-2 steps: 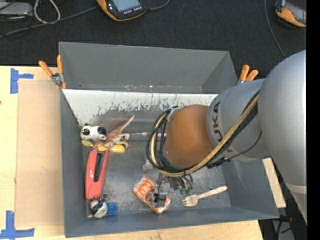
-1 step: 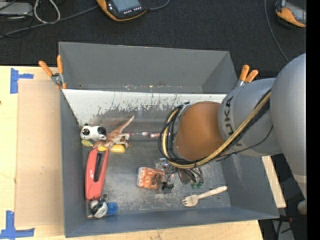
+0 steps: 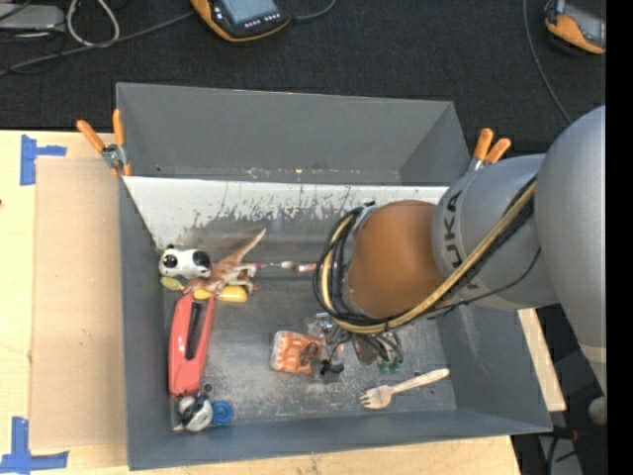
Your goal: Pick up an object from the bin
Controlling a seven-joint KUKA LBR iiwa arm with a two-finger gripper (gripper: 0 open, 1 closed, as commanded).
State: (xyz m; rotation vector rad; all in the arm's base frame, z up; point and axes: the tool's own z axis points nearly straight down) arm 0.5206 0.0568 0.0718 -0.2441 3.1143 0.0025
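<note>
My gripper (image 3: 330, 352) is low in the bin, right of centre near the front, partly covered by the arm's orange dome. Its tip is right beside an orange and clear crinkled packet (image 3: 292, 352), which lies just to its left on the bin floor. A small green thing (image 3: 390, 363) peeks out to the right of the gripper, mostly hidden. A pale wooden fork (image 3: 403, 386) rests flat at the front right, a little apart from the gripper.
A long red tool (image 3: 191, 339) lies along the left side, with a blue cap (image 3: 221, 414) and a round metal piece (image 3: 197, 415) at its near end. A black-and-white toy (image 3: 184, 261), yellow pieces (image 3: 228, 292) and a tan figure (image 3: 237, 253) cluster at the back left.
</note>
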